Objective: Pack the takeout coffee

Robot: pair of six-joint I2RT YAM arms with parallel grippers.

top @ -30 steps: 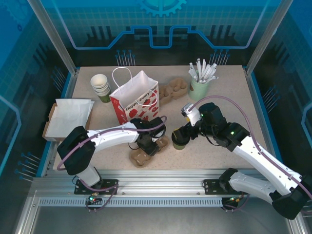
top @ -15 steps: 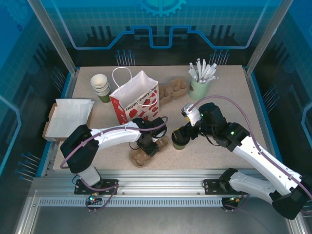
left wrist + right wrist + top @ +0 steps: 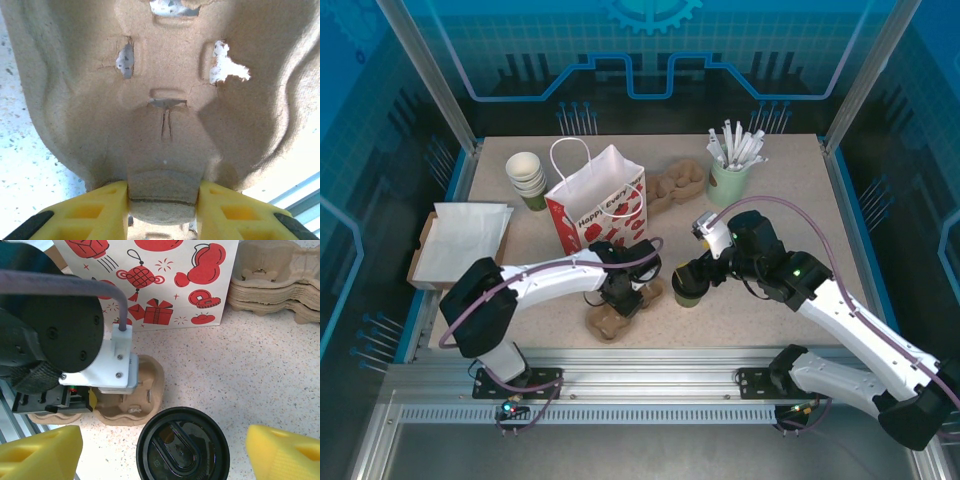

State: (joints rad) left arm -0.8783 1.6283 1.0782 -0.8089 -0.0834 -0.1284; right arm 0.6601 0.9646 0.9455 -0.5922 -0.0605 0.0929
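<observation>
The left arm [image 3: 550, 275] reaches from its base at the near left across the bench [image 3: 790, 200] toward the middle, forearm low and wrist bent down over the pulp cup carrier [image 3: 608, 320]. In the wrist view the left fingers [image 3: 100, 212] press against both sides of the raised bridge in the middle of the carrier, pinching it. The carrier itself lies flat on the bench, near the front edge.

The right arm [image 3: 840, 300] comes in from the near right, elbow raised, its wrist angled down and leftward. The right fingers [image 3: 42, 452] are spread wide, well above the takeout coffee [image 3: 182, 445], with a gap showing between each finger and the black lid. The coffee stands upright on the bench near the middle, just beside the right end of the carrier and on the near side of the red-and-white bag [image 3: 598, 205].

Compared with a second ago, little differs. The left arm's elbow has shifted only slightly, and its wrist sits over the same spot on the carrier. The right arm, the coffee, the carrier and the bag are all where they were.
</observation>
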